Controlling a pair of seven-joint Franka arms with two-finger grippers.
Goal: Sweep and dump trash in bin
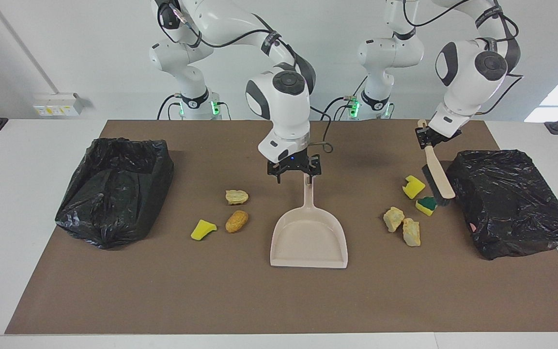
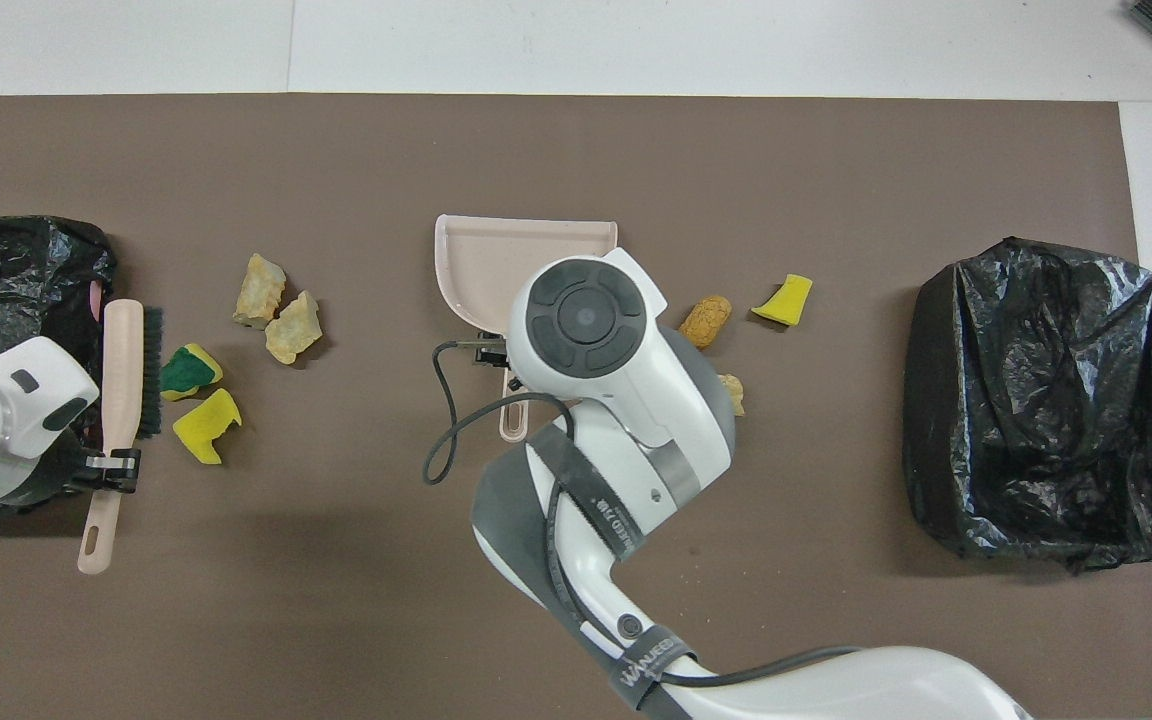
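The beige dustpan (image 1: pixel 308 237) (image 2: pixel 496 255) lies mid-table, its handle pointing at the robots. My right gripper (image 1: pixel 295 176) hangs open just over the handle's end; in the overhead view the arm's wrist covers it. My left gripper (image 1: pixel 426 137) (image 2: pixel 114 464) is shut on the beige brush (image 1: pixel 438 177) (image 2: pixel 122 350), whose bristles hang in the air near the green-topped sponge (image 1: pixel 424 208) (image 2: pixel 181 370). Beside that lie a yellow sponge (image 1: pixel 413 186) (image 2: pixel 206 425) and two tan lumps (image 1: pixel 393 218) (image 2: pixel 276 310). Toward the right arm's end lie a tan lump (image 1: pixel 236 196), a brown lump (image 1: pixel 236 220) (image 2: pixel 704 320) and a yellow sponge (image 1: pixel 203 229) (image 2: pixel 783 298).
A bin lined with a black bag (image 1: pixel 114 189) (image 2: pixel 1046 400) stands at the right arm's end of the brown mat. Another black-bagged bin (image 1: pixel 509 201) (image 2: pixel 6 270) stands at the left arm's end, close beside the brush.
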